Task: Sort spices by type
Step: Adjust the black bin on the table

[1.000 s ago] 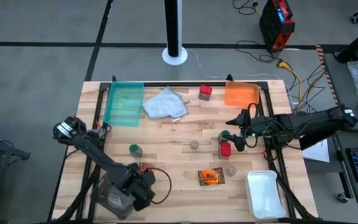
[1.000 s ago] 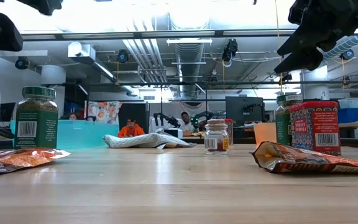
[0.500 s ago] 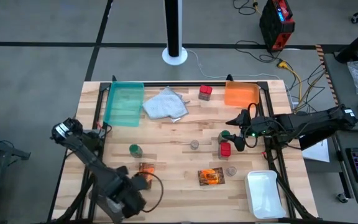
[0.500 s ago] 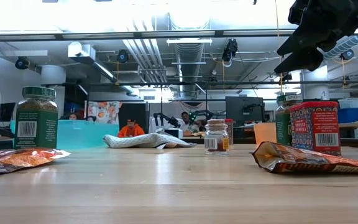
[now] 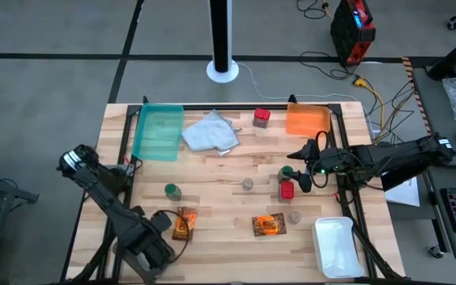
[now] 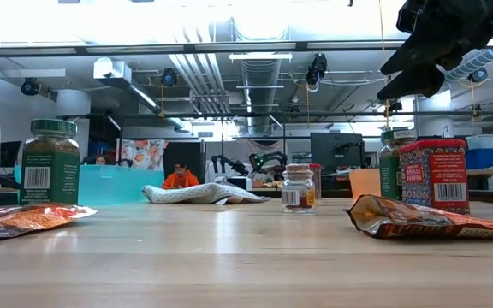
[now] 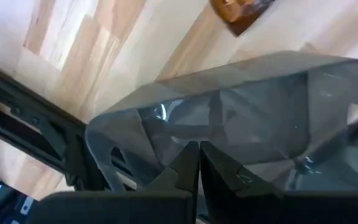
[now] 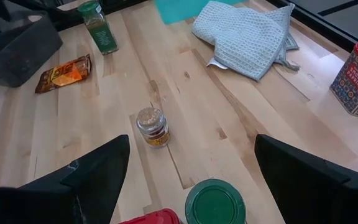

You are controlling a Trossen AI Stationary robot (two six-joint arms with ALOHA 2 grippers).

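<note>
Spices lay scattered across the wooden table (image 5: 228, 229), none yet grouped by type: a green-capped jar (image 5: 172, 191) at the left, a packet (image 5: 184, 223) just near of it, a small round jar (image 5: 248, 184) at the centre, a second packet (image 5: 268, 226) to the right, a red container (image 5: 261, 118) at the far edge. The left gripper (image 5: 150, 257), fingers pressed together in its wrist view, had drawn back over the past second to the near left edge, uncovering the left packet, which now lay in plain sight, free of the arm. The right gripper (image 5: 301, 170) held the same hover, fingers spread wide, above a second green-capped jar (image 8: 215, 201) and a red container (image 5: 287, 190) at the right of the table, another small jar (image 5: 294, 217) near of them. The teal tray (image 5: 157, 131), orange tray (image 5: 306, 120) and white tray (image 5: 338, 247) held nothing, so sorting appeared barely begun; the right arm looked best placed to make the next pick
</note>
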